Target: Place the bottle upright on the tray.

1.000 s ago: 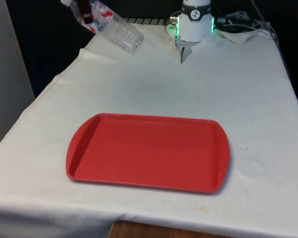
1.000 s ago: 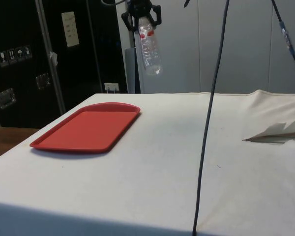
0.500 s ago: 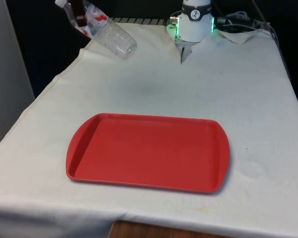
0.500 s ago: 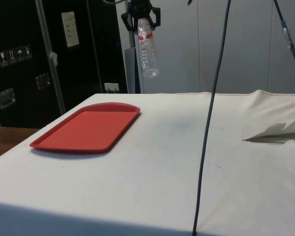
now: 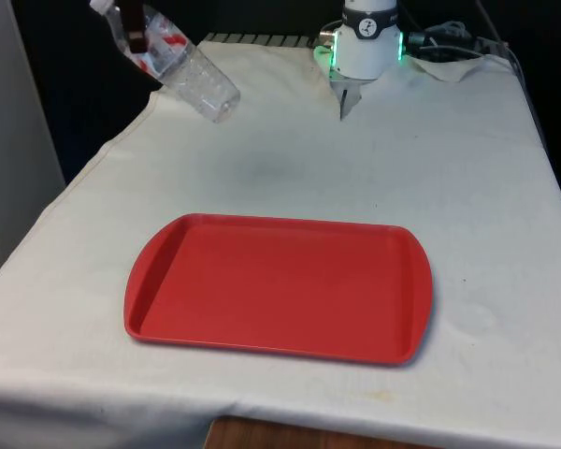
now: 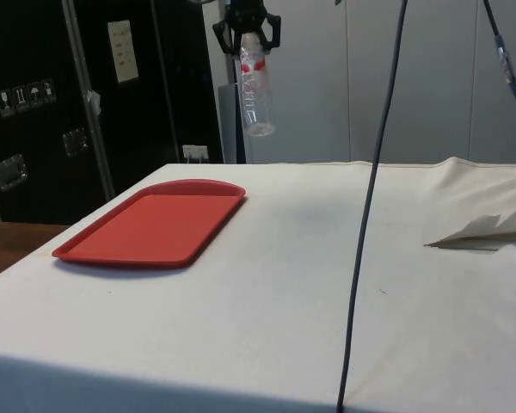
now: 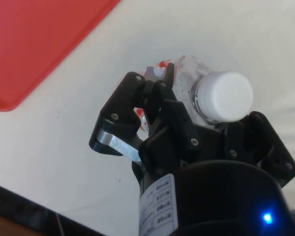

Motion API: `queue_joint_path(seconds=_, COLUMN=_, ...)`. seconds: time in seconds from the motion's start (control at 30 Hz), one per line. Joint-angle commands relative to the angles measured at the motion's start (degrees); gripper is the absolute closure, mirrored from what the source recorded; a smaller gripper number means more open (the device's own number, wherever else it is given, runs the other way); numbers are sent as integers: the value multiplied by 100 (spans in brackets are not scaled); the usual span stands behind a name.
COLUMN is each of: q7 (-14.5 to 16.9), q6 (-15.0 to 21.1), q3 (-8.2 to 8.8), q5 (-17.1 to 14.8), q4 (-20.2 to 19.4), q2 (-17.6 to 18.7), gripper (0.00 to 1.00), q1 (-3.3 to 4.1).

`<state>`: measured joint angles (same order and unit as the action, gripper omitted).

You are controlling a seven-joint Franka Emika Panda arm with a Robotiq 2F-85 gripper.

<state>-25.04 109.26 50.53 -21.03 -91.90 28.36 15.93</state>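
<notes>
Here: table, white cloth. Tray, red, flat on the cloth, nothing in it. Bottle, clear, red label, held in the air beyond the tray's far corner at the front view's left, tilted there, near-upright in the side view. Gripper, black, pinching the bottle's neck; white cap seen from the wrist.
</notes>
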Motion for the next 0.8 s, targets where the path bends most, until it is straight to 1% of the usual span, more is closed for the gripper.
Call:
queue_joint_path(seconds=0.0, q7=-11, q6=252, q3=52, q5=63, q4=-143, q2=-97, gripper=69, q1=86)
queue_joint_path(seconds=0.23, q7=-57, q6=613, q3=46, q5=206, q4=-281, q2=-149, gripper=69, q1=120)
queue_joint_path(seconds=0.27, q7=-23, q6=441, q3=-6, q5=160, q4=-195, q2=-92, gripper=69, q1=40)
queue_joint_path(seconds=0.3, q7=-63, q6=659, q3=46, q5=223, q4=-298, q2=-155, gripper=69, q1=126)
queue_joint_path(seconds=0.33, q7=-86, q6=745, q3=46, q5=275, q4=-321, q2=-155, gripper=69, q1=132)
queue_joint_path(seconds=0.47, q7=-120, q6=888, q3=40, q5=361, q4=-350, q2=-149, gripper=69, q1=143)
queue_joint_path(seconds=0.5, q7=-74, q6=751, q3=-6, q5=321, q4=-292, q2=-115, gripper=69, q1=74)
queue_joint_path(seconds=0.53, q7=-132, q6=917, q3=34, q5=384, q4=-355, q2=-143, gripper=69, q1=143)
queue_joint_path(seconds=0.6, q7=-166, q6=1014, q3=11, q5=464, q4=-355, q2=-132, gripper=69, q1=143)
queue_joint_path(seconds=0.73, q7=-235, q6=1152, q3=-23, q5=596, q4=-378, q2=-126, gripper=69, q1=138)
queue_joint_path(seconds=0.77, q7=-201, q6=1026, q3=-63, q5=573, q4=-332, q2=-115, gripper=69, q1=80)
